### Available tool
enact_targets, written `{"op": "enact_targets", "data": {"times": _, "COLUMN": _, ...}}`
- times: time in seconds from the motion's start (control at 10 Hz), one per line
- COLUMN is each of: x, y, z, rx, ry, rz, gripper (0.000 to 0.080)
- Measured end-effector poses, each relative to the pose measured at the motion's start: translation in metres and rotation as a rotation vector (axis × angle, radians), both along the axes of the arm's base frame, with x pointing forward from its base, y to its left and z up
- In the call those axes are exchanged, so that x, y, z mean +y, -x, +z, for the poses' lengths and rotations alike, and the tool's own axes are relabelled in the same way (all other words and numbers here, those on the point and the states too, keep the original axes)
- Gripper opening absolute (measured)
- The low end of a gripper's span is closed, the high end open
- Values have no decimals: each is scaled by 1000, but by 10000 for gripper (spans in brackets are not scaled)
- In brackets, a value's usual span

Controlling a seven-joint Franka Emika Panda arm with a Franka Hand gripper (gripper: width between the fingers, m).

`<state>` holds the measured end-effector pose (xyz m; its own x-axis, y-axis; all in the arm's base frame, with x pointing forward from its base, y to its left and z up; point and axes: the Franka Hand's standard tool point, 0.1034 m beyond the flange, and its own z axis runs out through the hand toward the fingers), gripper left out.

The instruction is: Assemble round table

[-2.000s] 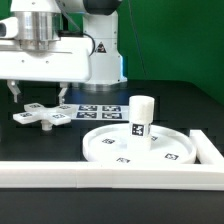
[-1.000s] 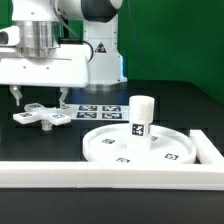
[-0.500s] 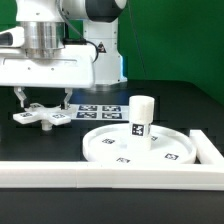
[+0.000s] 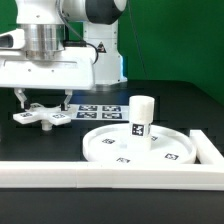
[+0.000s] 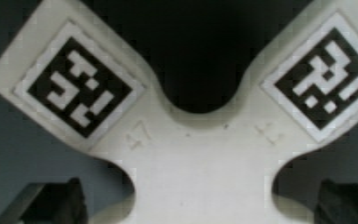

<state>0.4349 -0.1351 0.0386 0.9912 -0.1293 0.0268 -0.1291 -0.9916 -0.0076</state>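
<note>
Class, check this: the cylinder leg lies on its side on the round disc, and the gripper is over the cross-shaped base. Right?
No. The exterior view shows the cylinder leg standing upright on the round disc, not on its side. The gripper is over the cross-shaped base.

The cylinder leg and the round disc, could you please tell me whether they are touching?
Touching. The exterior view shows the cylinder leg standing upright inside the round disc, its bottom end resting on the disc's face.
</note>
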Motion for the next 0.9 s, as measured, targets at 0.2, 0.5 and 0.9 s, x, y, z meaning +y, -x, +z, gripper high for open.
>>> {"op": "enact_targets", "data": {"times": 0.2, "x": 0, "y": 0, "z": -2, "rx": 4, "ry": -1, "rz": 1, "gripper": 649}}
{"op": "enact_targets", "data": {"times": 0.5, "x": -1, "y": 4, "z": -7, "rx": 14, "ry": 0, "rz": 0, "gripper": 649}}
{"op": "enact_targets", "data": {"times": 0.9, "x": -3, "y": 5, "z": -12, "rx": 26, "ry": -3, "rz": 5, "gripper": 649}}
